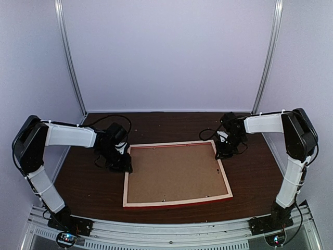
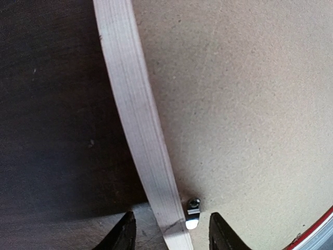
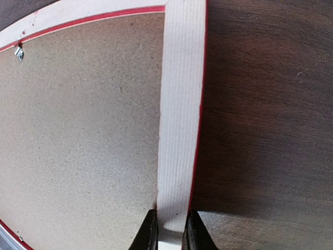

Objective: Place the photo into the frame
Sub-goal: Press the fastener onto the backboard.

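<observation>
The thin-railed rectangular wooden frame (image 1: 126, 183), pale back up with red edges, lies flat on the dark brown table (image 1: 250, 172). A plain brown backing board (image 1: 174, 174) fills it, and I cannot see the photo. I judge the frame light and stiff, best pinched by a rail. My right gripper (image 3: 170, 233) is clamped on the right rail. My left gripper (image 2: 173, 235) straddles the left rail, jaws apart, beside a small metal clip (image 2: 192, 214).

Pale ribbed frame (image 1: 177, 201) with red edge, speckled tan backing board (image 1: 174, 174), dark wood-grain table (image 1: 88, 182)

Robot lab booth (bare, enclosed), white walls (image 1: 166, 57), aluminium posts (image 1: 69, 57), dark wooden table (image 1: 255, 174)
</observation>
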